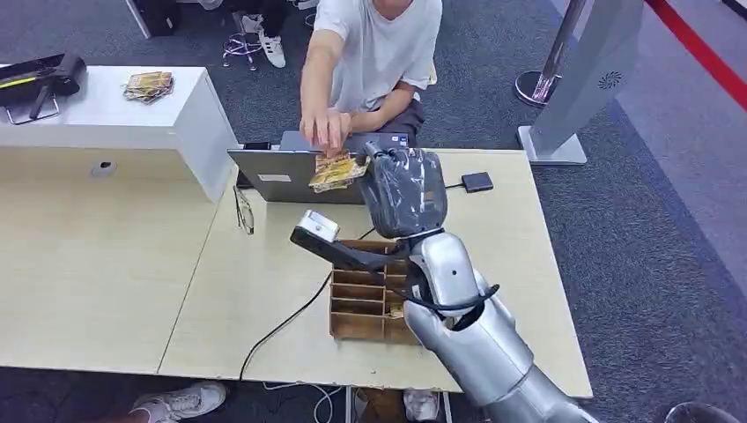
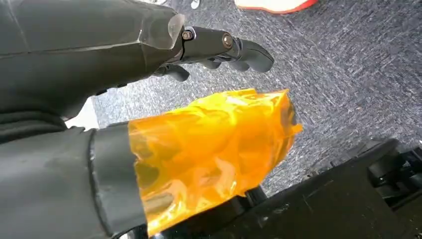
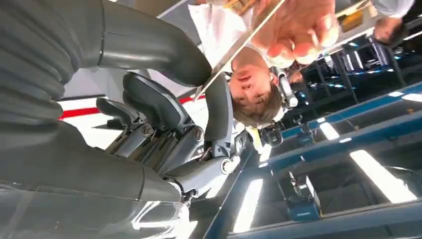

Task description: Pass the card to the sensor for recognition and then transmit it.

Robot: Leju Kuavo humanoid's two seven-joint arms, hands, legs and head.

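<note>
— What is over the worktop (image 1: 264,291)?
— The right hand (image 1: 401,189), pinching a card (image 1: 337,171) in its fingers (image 3: 219,107). A person's hand (image 1: 326,130) grabs the card too.
— And the left hand (image 2: 74,59)?
— Down by the floor, fingers open, holding nothing.

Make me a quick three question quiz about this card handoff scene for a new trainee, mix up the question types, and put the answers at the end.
1. True or false: the card lies flat on the table.
2. Multiple choice: who is touching the card? A) the right hand alone B) the person's hand alone C) both
3. Fill in: the wooden organizer on the table sits right below the robot's right ____.

Key:
1. False. It is held up in the air in front of the laptop.
2. C. The right hand holds one end and the person's hand grips the other.
3. Arm.
</note>
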